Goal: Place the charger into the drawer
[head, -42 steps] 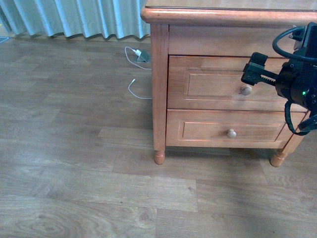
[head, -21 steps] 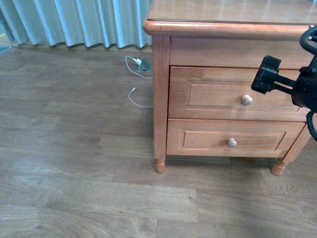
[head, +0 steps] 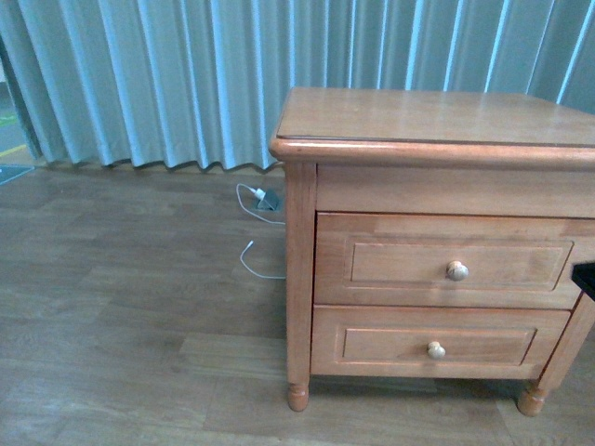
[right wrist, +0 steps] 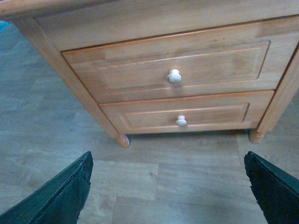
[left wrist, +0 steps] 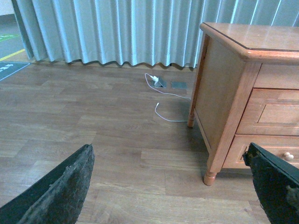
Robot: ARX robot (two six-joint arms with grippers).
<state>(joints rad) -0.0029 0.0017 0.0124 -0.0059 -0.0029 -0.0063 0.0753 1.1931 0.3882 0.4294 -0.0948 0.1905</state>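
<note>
Pale blue-grey curtains point(head: 186, 74) hang in folds across the back of the room, reaching down to a brown wood-plank floor point(head: 112, 307). In the front view a honey-coloured wooden nightstand point(head: 437, 121) stands to the right, its top bare. The upper drawer point(head: 446, 260) is closed flush, with a round knob point(head: 456, 270) at the middle of its panel. Below it sits a shallower lower drawer point(head: 437, 341), also closed, with its own small knob. On the floor behind the nightstand's left corner, near the curtain hem, lies a white cable point(head: 253, 265) leading to a grey block point(head: 270, 199). A sliver of dark hardware shows at the right edge beside the upper drawer; too little is visible to tell what part it is. No black-cabled charger can be seen in this view.

From the left wrist view, the left gripper point(left wrist: 173, 186) has its two dark fingers spread wide at either lower corner, with nothing between them but floor. Beyond them the nightstand's side panel and turned foot are visible, and the white cable and grey block lie on the floor near the curtains.

From the right wrist view, the right gripper point(right wrist: 168, 186) is likewise spread wide and empty, its fingers at both lower corners. It faces the nightstand's front, well apart from it, with both closed drawers and both knobs in sight. The charger is not visible in this view either, so its place cannot be told.
</note>
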